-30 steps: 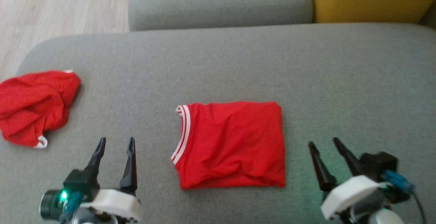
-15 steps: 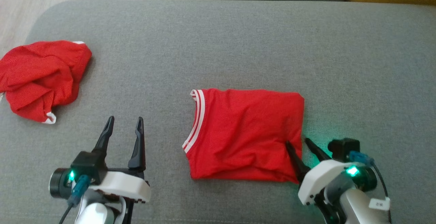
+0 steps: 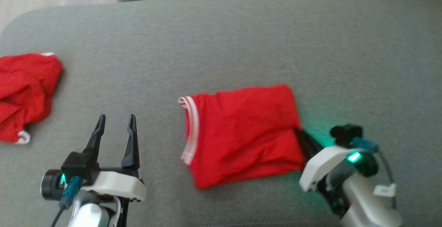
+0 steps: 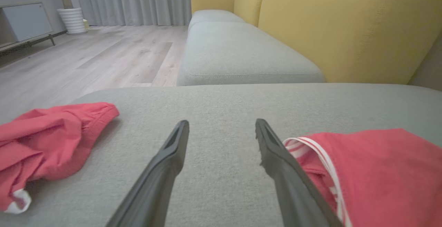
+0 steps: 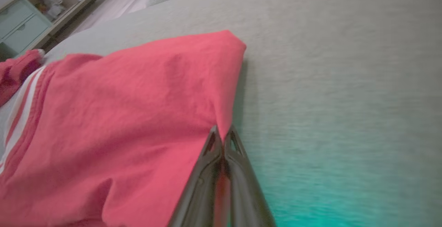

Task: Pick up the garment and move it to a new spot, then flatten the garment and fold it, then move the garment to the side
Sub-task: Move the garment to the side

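The garment [image 3: 241, 134] is a folded red shirt with a white-striped collar, lying mid-cushion; it also shows at the lower right of the left wrist view [image 4: 380, 171]. My right gripper [image 3: 299, 134] is shut on the garment's right edge, and in the right wrist view the red cloth [image 5: 121, 123] is pinched between the closed fingertips [image 5: 222, 137]. My left gripper [image 3: 115, 125] stands open to the left of the garment, above bare cushion, its fingers [image 4: 172, 151] apart with nothing between them.
A second, crumpled red garment [image 3: 24, 89] lies at the cushion's left end [image 4: 45, 140]. The grey sofa cushion [image 3: 241, 40] stretches away behind and to the right. A yellow backrest [image 4: 345, 27] and wooden floor [image 4: 86, 58] lie beyond.
My right gripper moved in to the garment's right edge and closed on it; the garment now sits slightly skewed. The head camera shifted. My left gripper stayed open.
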### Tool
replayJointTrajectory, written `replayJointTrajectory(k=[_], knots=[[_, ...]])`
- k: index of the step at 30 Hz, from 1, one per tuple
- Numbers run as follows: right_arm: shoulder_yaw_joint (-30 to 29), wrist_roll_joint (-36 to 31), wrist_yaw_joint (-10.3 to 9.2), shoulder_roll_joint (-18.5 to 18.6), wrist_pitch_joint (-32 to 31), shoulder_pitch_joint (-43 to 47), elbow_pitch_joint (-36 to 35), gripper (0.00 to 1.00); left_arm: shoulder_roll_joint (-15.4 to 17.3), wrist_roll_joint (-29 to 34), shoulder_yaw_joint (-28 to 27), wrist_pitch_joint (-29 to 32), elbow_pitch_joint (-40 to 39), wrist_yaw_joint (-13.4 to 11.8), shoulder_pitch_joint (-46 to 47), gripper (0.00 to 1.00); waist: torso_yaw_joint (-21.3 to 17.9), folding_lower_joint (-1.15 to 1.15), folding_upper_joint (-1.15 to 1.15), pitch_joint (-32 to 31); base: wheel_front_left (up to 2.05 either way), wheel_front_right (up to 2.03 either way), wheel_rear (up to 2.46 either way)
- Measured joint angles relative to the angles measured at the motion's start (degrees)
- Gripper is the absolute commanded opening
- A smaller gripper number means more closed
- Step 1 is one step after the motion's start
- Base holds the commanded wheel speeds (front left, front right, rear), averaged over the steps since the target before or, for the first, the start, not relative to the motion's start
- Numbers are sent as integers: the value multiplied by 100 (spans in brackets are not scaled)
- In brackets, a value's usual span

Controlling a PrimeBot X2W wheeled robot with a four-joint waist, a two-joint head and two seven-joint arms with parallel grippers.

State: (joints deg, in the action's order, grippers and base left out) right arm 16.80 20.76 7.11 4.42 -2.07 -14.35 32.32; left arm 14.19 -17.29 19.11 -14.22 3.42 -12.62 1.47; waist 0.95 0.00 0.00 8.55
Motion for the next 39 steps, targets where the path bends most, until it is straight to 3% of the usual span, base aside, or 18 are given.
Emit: replayJointTrajectory(k=[18,28,39], knots=[[-1740,33,-1,1137,97,-1850,379,0,141,68,70,1,-216,213,573,100,-1138,1,0,749,0,0,0],[-1857,36,0,1627,229,-2479,602,0,301,266,211,57,-237,428,1284,100,-1499,1,0,1512,0,0,0],[-1852,-53,-1,1912,511,-2989,1304,0,393,310,224,110,-321,464,1624,100,-1428,1,0,2143,0,0,0]])
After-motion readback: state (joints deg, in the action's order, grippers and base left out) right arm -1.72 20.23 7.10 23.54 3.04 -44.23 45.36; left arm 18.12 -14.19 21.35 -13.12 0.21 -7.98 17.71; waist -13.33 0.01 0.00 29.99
